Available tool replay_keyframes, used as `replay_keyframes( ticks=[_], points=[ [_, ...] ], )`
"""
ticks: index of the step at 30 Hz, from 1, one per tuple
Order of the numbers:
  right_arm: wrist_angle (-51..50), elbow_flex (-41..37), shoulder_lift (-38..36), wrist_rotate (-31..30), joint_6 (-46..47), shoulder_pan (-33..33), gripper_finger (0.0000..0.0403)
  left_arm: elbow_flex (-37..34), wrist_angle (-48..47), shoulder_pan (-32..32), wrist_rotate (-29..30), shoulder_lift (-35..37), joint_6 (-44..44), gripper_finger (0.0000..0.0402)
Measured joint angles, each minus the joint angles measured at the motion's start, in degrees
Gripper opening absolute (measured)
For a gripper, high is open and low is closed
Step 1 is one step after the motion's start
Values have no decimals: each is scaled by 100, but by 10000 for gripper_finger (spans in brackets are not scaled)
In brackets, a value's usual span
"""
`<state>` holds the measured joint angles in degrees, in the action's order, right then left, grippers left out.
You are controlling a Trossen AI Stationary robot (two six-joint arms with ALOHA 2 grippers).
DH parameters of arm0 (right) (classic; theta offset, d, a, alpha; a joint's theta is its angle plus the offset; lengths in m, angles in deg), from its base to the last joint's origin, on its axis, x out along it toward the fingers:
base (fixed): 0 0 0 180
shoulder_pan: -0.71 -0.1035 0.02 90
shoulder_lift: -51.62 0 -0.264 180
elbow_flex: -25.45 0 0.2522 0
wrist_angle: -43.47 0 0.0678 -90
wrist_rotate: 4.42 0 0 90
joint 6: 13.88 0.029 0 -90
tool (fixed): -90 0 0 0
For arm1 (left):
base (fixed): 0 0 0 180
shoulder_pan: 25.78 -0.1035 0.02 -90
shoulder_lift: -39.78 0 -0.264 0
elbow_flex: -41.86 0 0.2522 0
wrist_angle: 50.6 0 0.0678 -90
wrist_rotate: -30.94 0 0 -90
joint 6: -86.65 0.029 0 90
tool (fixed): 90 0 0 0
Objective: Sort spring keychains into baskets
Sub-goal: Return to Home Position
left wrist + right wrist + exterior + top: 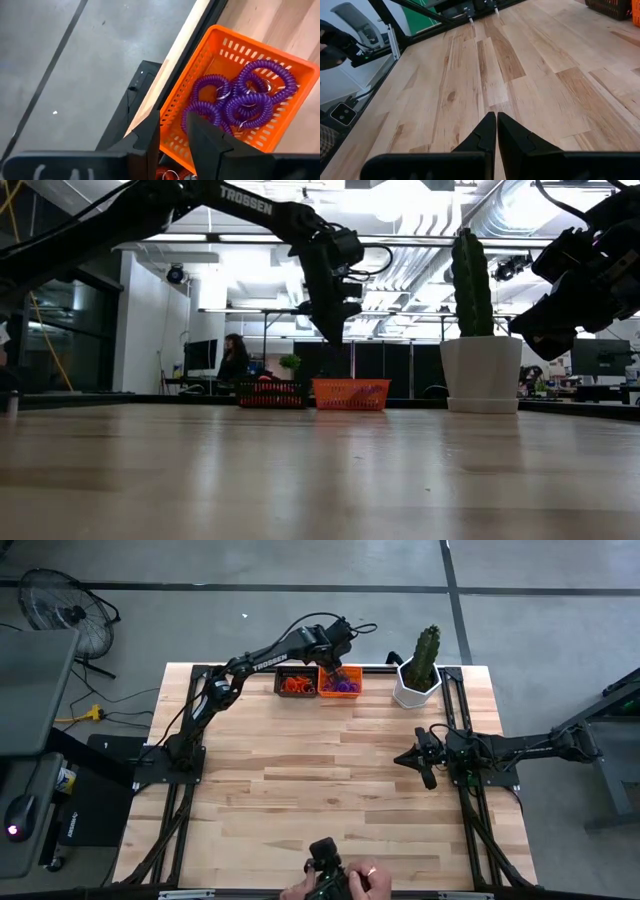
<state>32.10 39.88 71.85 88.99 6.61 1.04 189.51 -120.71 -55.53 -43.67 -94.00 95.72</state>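
Observation:
The two baskets stand side by side at the table's far edge. The black basket [294, 684] holds orange spring keychains [292, 686]. The orange basket [341, 683] [200, 65] holds several purple spring keychains [247, 97], piled on its floor. My left gripper [335, 667] [172, 137] hovers open above the orange basket's far wall, clear of its rim in the low view [331, 330], with nothing between its fingers. My right gripper [402, 758] [496, 125] waits shut above the table's right side, holding nothing.
A white pot with a cactus [418, 680] stands right of the orange basket at the far edge. At the near edge a person's hand [345, 882] holds a small dark device. Bare wooden tabletop [320, 780] lies between the arms.

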Motion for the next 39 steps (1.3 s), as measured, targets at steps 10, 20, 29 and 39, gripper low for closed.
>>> replay_keyframes(
  ticks=[10, 20, 29, 39],
  points=[
    [0, 0, 0, 1, 0, -1, 12, 4, -256, 195, -683, 162, -384, 81],
    [2, 0, 0, -2, 0, 0, 12, -9, -565, 630, -2173, 323, -554, 9],
    [-2, 0, 0, 0, 0, -1, 12, -373, 131, 1215, -2896, 353, -161, 1],
    [0, 0, 0, -2, 0, 1, 12, -3803, 3841, 1529, -3913, 1895, -553, 0]
  ],
)
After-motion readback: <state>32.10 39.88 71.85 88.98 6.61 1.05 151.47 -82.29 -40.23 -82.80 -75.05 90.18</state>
